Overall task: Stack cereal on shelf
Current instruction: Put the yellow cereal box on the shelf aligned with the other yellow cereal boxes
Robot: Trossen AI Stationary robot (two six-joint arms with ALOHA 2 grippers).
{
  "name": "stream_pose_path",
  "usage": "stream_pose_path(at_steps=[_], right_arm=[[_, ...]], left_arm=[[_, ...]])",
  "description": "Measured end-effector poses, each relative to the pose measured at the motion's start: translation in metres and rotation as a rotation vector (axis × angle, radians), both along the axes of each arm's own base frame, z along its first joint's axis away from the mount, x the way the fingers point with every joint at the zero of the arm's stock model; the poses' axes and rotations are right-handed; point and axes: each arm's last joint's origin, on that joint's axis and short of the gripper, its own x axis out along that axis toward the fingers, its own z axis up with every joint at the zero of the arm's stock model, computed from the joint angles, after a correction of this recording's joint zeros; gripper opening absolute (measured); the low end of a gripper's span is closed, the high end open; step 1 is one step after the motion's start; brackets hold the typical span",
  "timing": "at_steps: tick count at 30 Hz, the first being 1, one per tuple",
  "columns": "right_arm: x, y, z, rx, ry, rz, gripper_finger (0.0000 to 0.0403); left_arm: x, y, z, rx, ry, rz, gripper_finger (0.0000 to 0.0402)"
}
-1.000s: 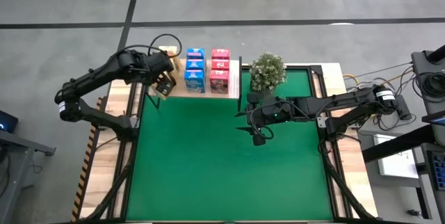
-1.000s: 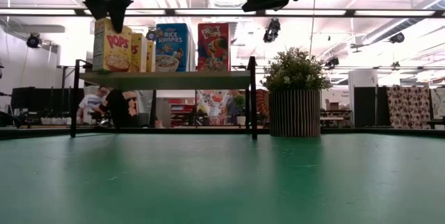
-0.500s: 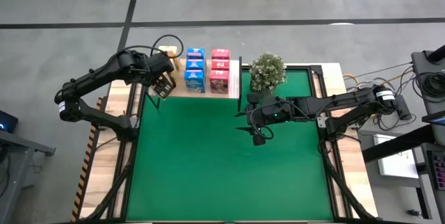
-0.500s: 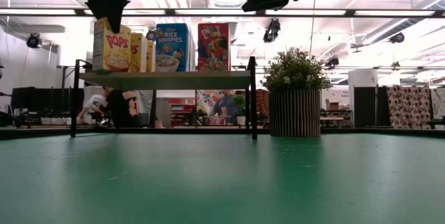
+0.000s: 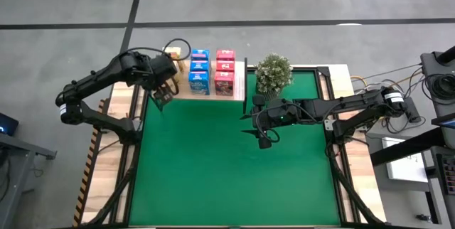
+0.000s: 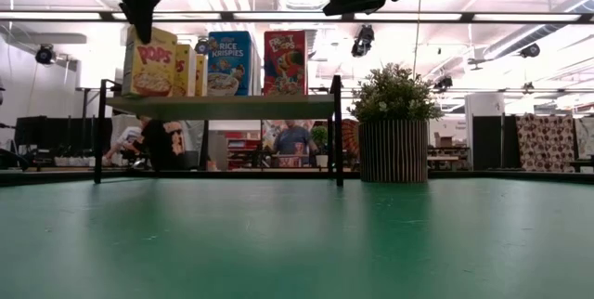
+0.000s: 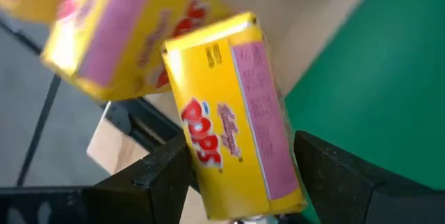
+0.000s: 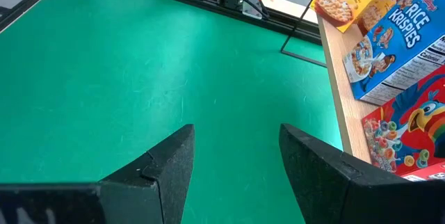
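My left gripper (image 6: 139, 22) hangs over the left end of the shelf (image 6: 218, 106), shut on a yellow cereal box (image 6: 151, 62) that leans to one side. Behind it on the light-wood board (image 5: 181, 94) stand another yellow box (image 6: 184, 69), blue boxes (image 5: 199, 72) and pink-red boxes (image 5: 225, 72), all on their bases. My right gripper (image 5: 249, 122) waits open above the green mat (image 5: 234, 179), near the shelf's right end, with nothing between its fingers (image 8: 170, 161). My left gripper pinches the yellow box's upper end (image 7: 236, 182) between its two fingers, one on each of two opposite sides. The fingers come from above, pointing steeply down. The box hangs tilted below them, its bottom (image 6: 148, 93) at the board's top; whether it rests there I cannot tell.
A potted plant (image 5: 273, 72) stands on the mat just right of the shelf. The shelf's thin black legs (image 6: 337, 132) stand at the mat's far edge. People move in the room behind the table (image 6: 292, 141).
My left gripper has rolled about its own axis above the shelf's left end without changing place. The yellow box in it has turned with it, from upright to leaning. My right arm has kept still.
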Motion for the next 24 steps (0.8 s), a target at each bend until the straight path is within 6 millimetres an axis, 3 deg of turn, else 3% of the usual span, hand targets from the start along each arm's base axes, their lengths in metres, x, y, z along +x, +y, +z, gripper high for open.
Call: stream_pose_path(at_steps=[24], right_arm=[[-0.0002,0.0,-0.0004,0.006,0.004,-0.003,0.0201]], left_arm=[[0.001,0.0021,0.0006,0.079,0.232,-0.468,0.023]])
